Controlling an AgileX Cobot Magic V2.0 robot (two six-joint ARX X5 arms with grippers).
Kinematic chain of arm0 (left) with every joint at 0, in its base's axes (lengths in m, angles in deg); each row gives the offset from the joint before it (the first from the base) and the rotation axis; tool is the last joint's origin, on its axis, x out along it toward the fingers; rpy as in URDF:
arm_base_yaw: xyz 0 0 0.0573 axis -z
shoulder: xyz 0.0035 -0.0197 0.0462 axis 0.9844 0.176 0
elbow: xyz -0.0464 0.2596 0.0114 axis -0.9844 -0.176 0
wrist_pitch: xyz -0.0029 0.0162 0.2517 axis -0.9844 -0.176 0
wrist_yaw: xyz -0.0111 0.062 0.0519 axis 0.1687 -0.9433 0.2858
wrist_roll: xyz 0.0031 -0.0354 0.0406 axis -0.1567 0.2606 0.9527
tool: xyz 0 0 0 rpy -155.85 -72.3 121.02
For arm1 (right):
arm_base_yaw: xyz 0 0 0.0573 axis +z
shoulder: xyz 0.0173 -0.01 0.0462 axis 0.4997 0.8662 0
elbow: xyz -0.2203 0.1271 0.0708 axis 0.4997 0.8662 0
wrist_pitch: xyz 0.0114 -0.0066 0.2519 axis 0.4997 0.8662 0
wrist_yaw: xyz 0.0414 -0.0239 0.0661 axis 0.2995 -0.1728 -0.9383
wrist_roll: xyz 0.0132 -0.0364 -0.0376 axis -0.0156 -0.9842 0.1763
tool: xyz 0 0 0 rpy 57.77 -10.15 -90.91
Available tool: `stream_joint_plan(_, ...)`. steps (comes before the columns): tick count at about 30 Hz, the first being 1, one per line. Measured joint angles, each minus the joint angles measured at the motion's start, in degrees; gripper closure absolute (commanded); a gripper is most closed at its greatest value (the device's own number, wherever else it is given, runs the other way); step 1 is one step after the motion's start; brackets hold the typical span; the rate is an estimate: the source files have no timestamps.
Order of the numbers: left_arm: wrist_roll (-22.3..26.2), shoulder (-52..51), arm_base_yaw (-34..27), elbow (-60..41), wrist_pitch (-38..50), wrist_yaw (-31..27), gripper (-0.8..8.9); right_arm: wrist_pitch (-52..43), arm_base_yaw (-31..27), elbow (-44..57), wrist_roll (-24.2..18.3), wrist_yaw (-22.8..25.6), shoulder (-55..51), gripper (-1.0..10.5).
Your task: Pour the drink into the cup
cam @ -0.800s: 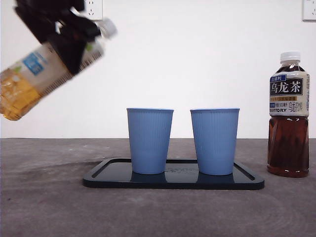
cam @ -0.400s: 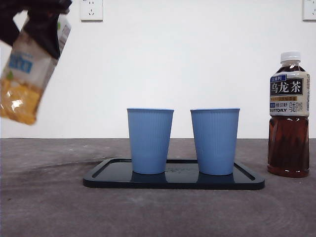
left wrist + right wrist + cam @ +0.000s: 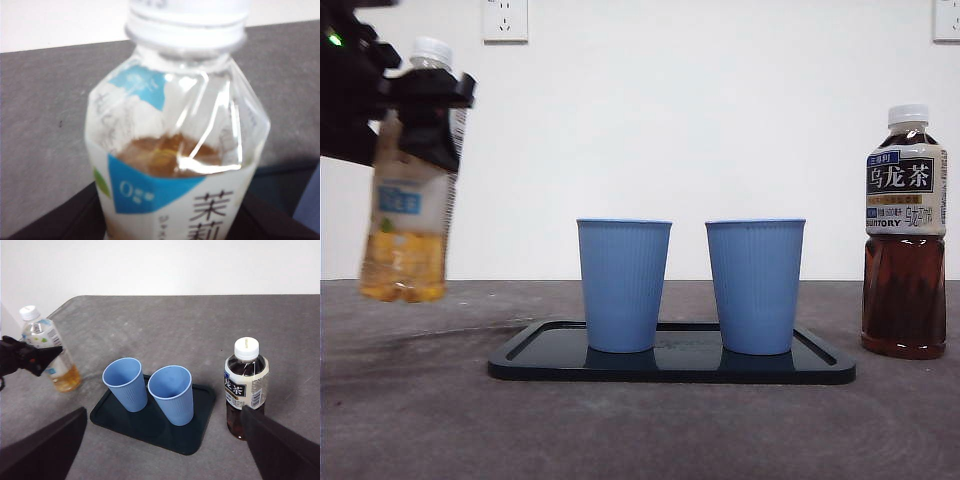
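I have the dark tray [image 3: 672,372] sitting mid-table with two blue cups on it, the left cup [image 3: 623,285] and the right cup [image 3: 755,286] standing upright and just apart. Well off to one side stands the dark oolong bottle [image 3: 905,232], capped and untouched. My left gripper [image 3: 425,105] is clenched around the upper part of the jasmine tea bottle [image 3: 408,190], which hangs upright, off the table, well to the side of the tray. Its white cap [image 3: 187,20] looks to be on, so I judge no liquid can leave it. The right gripper [image 3: 160,450] hovers high above the table with its jaws spread and nothing between them.

If I am setting this bottle down, I want it vertical, lowered until the base meets the table, clear of the tray's edge, and only then let go. Releasing early risks a topple toward the cups.
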Motion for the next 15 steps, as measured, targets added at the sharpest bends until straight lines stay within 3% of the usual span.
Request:
stream_joint_plan(7,-2.38,8.72,-0.11,0.00,8.55,1.03,5.67,0.02,0.00,0.00,0.02,0.00,0.00,4.5)
stream_joint_plan(15,-3.67,11.65,-0.11,0.00,8.98,1.03,5.67,0.26,0.00,0.00,0.02,0.11,0.00,4.5)
